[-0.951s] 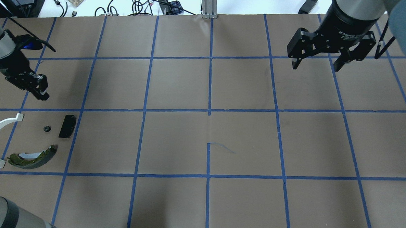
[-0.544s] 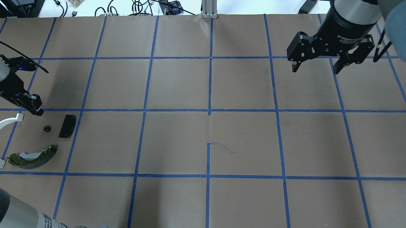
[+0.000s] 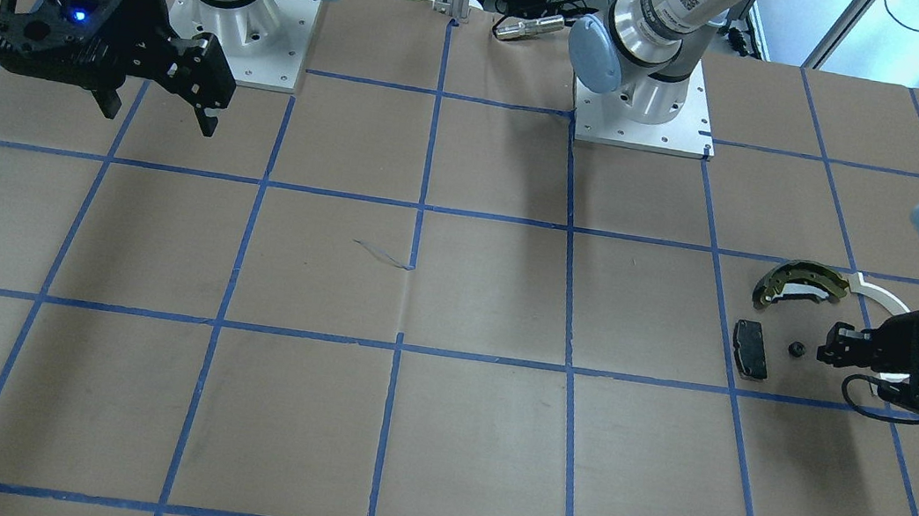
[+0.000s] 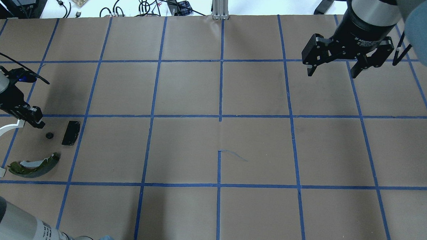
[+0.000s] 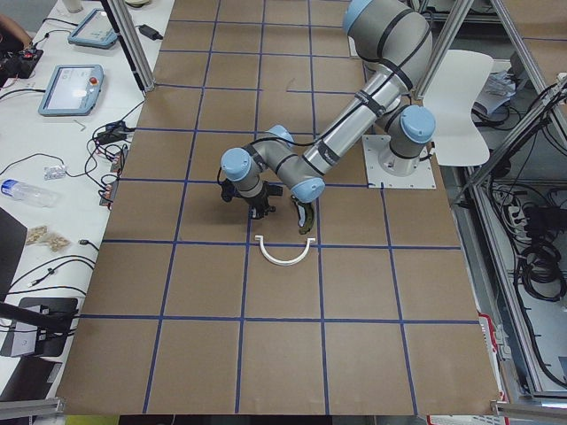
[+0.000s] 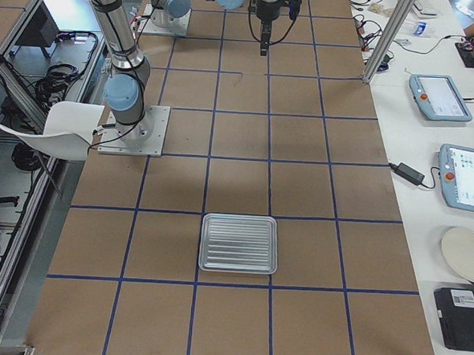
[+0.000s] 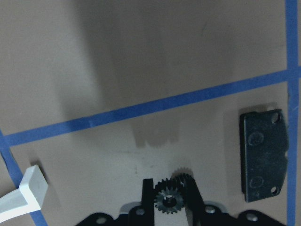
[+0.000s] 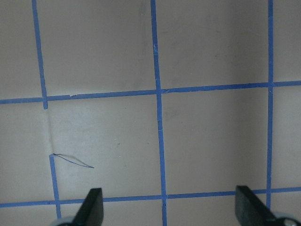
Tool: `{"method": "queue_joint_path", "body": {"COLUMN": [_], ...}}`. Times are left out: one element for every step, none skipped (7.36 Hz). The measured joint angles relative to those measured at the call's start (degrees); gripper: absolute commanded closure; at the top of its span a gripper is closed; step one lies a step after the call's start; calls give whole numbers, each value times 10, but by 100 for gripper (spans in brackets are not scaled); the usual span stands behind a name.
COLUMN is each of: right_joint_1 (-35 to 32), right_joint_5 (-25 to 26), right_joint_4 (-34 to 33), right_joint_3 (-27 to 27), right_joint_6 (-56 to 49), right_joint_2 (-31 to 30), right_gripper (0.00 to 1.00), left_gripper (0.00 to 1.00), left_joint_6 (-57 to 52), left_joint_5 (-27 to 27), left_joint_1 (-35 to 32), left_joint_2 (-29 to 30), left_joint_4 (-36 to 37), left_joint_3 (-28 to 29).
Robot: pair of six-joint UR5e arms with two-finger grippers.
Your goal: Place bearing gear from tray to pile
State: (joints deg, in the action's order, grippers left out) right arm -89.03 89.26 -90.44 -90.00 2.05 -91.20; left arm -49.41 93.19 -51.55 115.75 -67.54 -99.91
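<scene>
Overhead: bearing gear [image 4: 49, 135] beside left hand [image 4: 37, 123].

The small black bearing gear [image 7: 168, 201] shows in the narrow gap between the end effector's [image 7: 169, 181] two fingers at the bottom edge. On the brown surface [image 7: 141, 56], a black pad [image 7: 263, 155] lies to its right and a white strip's end [image 7: 23, 197] to its left

The black pad [image 4: 71, 132] and white arc [image 3: 881, 291] flank a seemingly narrow gap.

A robotics lab: 2 robot arms [image 3: 659, 27] bolted to a tape-gridded surface [image 4: 186, 90], aluminium framing [image 6: 383, 33], teach pendants [image 6: 441, 97] and cables [image 4: 150, 1] on a side bench [image 6: 422, 237].
</scene>
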Motion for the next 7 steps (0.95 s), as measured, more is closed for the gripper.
{"method": "queue_joint_path", "body": {"right_joint_1": [0,0,0,0,0,0,0], "right_joint_5": [1,1,2,2,3,3,3], "right_joint_4": [0,0,0,0,0,0,0], "right_joint_3": [0,0,0,0,0,0,0], "right_joint_6": [0,0,0,0,0,0,0], "right_joint_2": [0,0,0,0,0,0,0], "right_gripper": [0,0,0,0,0,0,0], "left_gripper": [100,100,100,100,94,74,47], "left_joint_6": [-3,-6,-8,-8,-8,-7,-6], "left_joint_5": [1,1,1,1,1,1,1], "left_joint_1": [3,4,5,6,6,7,7], "left_joint_2": [2,3,4,4,4,5,6], "left_joint_4": [0,0,0,0,0,1,1], "left_joint_3": [-1,-2,-6,-9,-11,-12,-12]}}
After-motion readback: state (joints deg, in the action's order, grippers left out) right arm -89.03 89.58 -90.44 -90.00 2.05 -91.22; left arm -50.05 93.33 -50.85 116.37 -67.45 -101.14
